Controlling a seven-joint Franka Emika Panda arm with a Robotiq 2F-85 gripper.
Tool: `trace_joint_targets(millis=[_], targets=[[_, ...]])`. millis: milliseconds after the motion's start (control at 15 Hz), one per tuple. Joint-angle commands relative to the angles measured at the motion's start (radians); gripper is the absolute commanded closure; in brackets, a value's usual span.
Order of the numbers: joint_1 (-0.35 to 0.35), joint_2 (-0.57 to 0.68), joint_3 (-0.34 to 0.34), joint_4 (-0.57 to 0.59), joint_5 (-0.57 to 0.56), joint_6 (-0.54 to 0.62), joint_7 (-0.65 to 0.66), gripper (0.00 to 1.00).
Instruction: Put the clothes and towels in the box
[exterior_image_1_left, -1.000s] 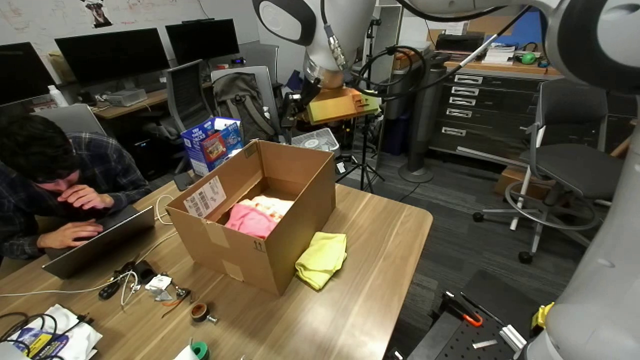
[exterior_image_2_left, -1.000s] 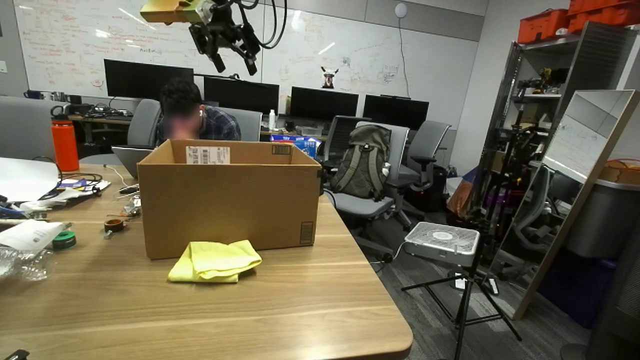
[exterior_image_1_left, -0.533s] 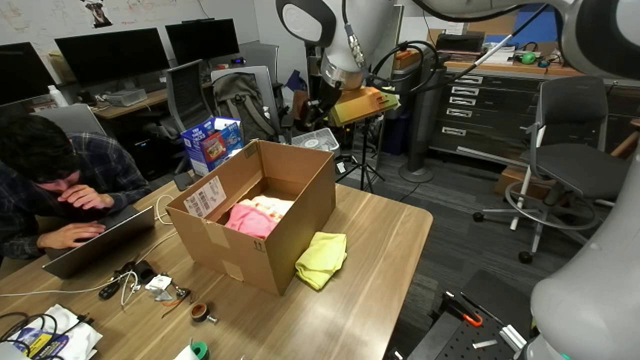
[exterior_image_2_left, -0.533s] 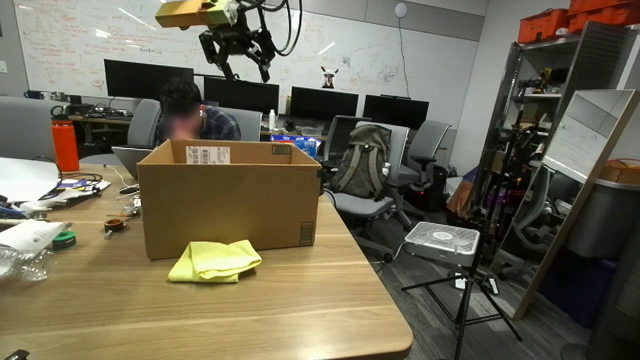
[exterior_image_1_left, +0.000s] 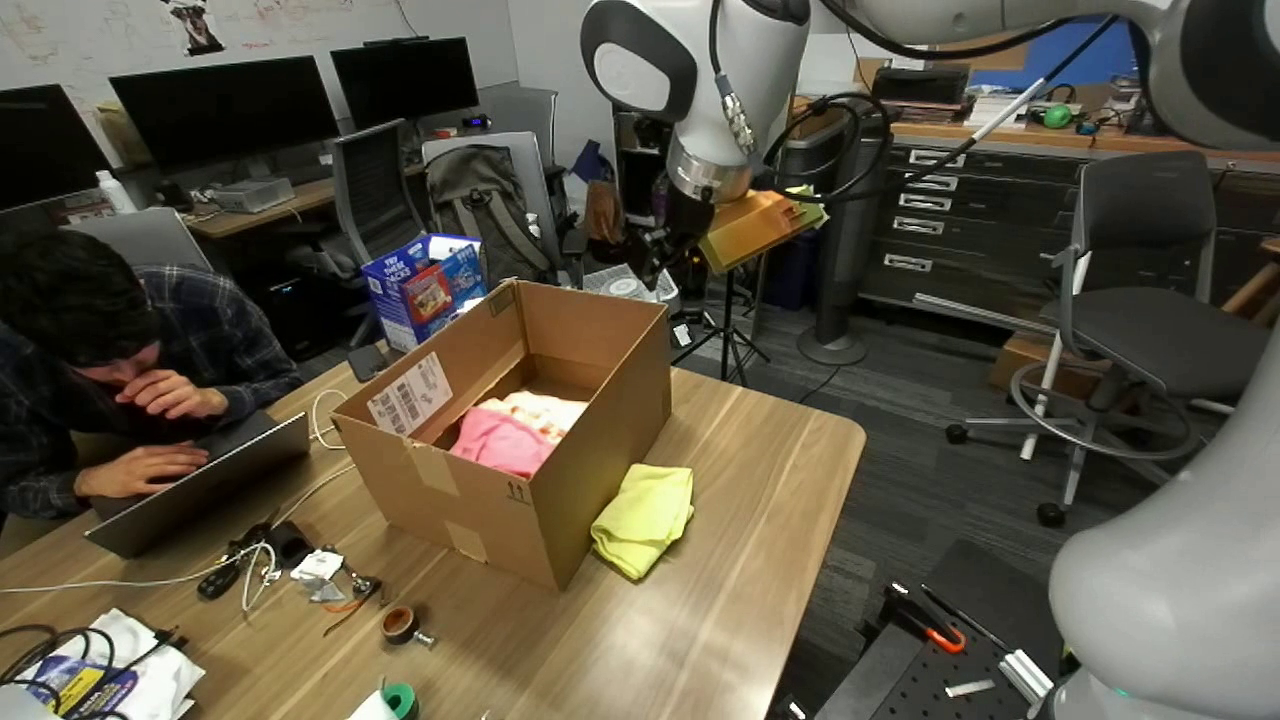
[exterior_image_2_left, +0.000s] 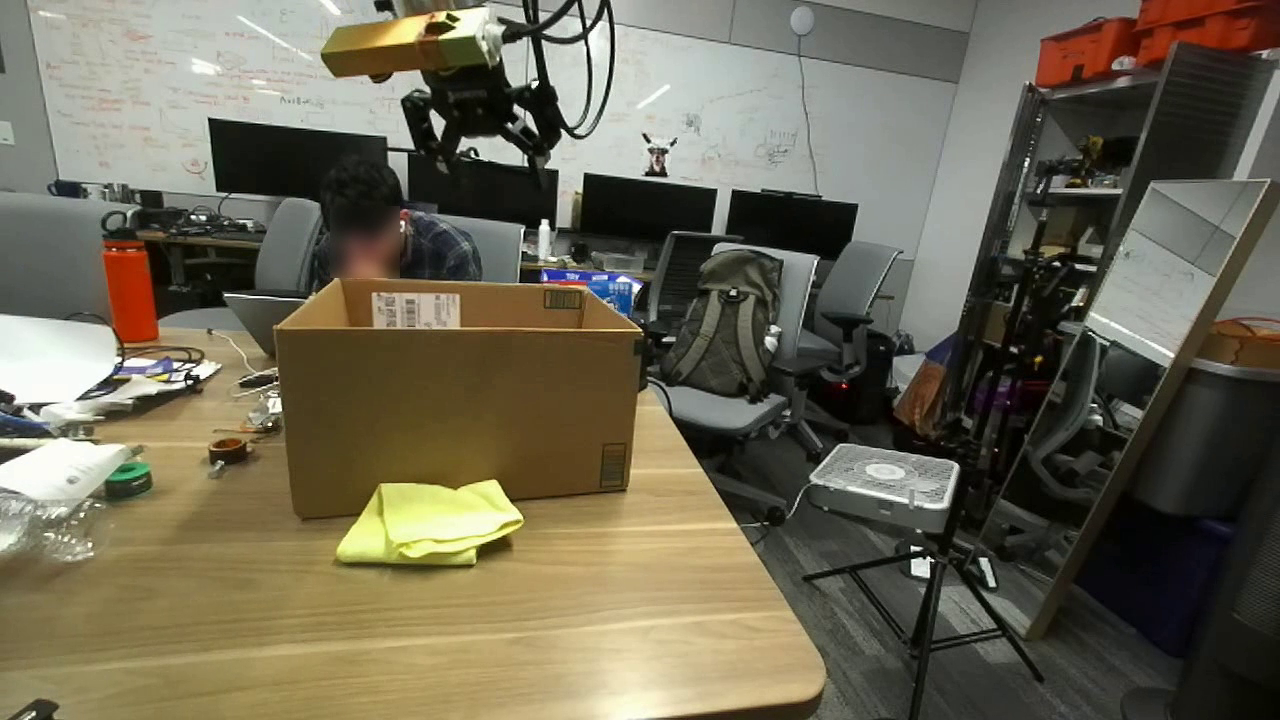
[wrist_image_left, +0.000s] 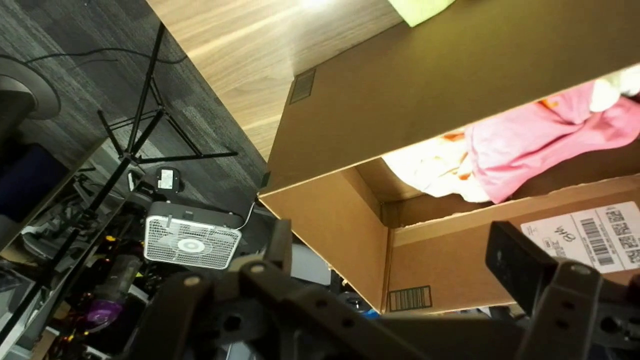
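Note:
The large cardboard box (exterior_image_1_left: 610, 440) stands on the table, its top uncovered. Inside it lie a bright pink cloth (exterior_image_1_left: 500, 442) and a cream cloth with orange marks (wrist_image_left: 435, 170); a pale cloth (wrist_image_left: 626, 82) shows at the right edge of the wrist view. Outside, a folded yellow cloth (exterior_image_2_left: 430, 525) rests on the tabletop close against the box's long side, and only its corner appears in the wrist view. My gripper (exterior_image_2_left: 492, 165) hangs above the box's height, fingers pointing down and spread wide. Nothing is between the fingertips in the wrist view, where the box's end lies beyond them.
A person sits at a laptop (exterior_image_1_left: 210, 480) behind the box. A blue printed packet (exterior_image_1_left: 425, 290) stands beside the box's far end. Tape rolls, cables and plastic wrap lie on the table (exterior_image_2_left: 600, 620). Past the table edge are a tripod (exterior_image_2_left: 930, 620) and a fan (exterior_image_2_left: 885, 480).
My gripper has shifted right and come lower in both exterior views, staying open. The box and the cloths have kept their places.

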Motion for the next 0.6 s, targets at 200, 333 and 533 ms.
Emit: trace_joint_targets(millis=[200,333,533], targets=[[-0.077,0.01,0.078,-0.092,0.0,0.02,-0.054,0.0],[-0.068,0.009,0.06,-0.125,0.0,0.014,-0.059,0.0],[-0.051,0.023,0.047,-0.166,-0.02,0.005,-0.053,0.0]])
